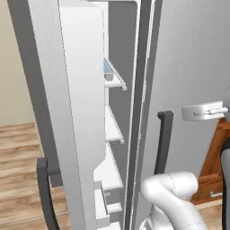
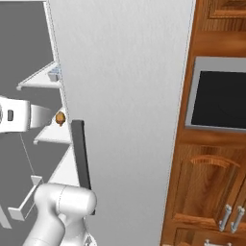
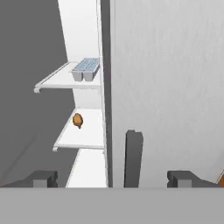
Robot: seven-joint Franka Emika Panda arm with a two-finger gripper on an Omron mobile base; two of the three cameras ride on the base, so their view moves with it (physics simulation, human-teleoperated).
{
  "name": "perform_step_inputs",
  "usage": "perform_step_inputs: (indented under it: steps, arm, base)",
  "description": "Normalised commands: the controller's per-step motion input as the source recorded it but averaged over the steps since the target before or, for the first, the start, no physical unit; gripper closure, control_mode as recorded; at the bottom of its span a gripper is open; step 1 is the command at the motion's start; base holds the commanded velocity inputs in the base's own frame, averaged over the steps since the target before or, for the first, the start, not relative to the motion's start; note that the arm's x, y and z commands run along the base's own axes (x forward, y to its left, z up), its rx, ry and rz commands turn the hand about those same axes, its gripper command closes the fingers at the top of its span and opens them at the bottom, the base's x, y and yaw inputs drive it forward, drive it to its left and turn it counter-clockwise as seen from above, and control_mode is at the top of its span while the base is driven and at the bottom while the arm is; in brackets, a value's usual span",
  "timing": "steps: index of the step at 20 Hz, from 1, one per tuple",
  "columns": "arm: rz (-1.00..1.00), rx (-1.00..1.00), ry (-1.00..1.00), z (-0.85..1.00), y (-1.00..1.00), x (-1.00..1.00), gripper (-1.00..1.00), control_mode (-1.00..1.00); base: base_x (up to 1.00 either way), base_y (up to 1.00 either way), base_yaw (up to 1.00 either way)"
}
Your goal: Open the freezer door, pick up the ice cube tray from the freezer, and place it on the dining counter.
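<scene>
Pincer (image 3: 112,178) standing released, its 2 fingertips (image 3: 43,178) spread wide and holding nothing, is facing the freezer (image 3: 83,131), whose freezer door (image 1: 54,112) is hanging swung open. Step in hand, by judgement: reaching in for the ice cube tray (image 3: 85,69). That tray is resting on an upper shelf (image 3: 65,81), above and left of the pincer and well beyond it, with a small brown item (image 3: 78,120) on the shelf below. Next move is calling for rising, shifting left past the closed door's dark handle (image 3: 133,157), then advancing.
</scene>
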Motion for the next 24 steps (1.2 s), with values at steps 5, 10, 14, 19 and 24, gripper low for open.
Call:
perform_step_inputs:
  steps: [5,10,14,19,24]
  arm:
    - [0.0,0.0,0.0,0.0,0.0,0.0,-1.0,1.0]
    - [0.0,0.0,0.0,0.0,0.0,0.0,-1.0,1.0]
    - [0.0,0.0,0.0,0.0,0.0,0.0,-1.0,1.0]
    - [0.0,0.0,0.0,0.0,0.0,0.0,-1.0,1.0]
    - [0.0,0.0,0.0,0.0,0.0,0.0,-1.0,1.0]
  base:
    - [0.06,0.29,0.01]
    - [0.23,-0.07,0.09]
    - [0.33,-0.33,0.17]
    - [0.41,-0.26,0.17]
    - [0.36,-0.1,0.14]
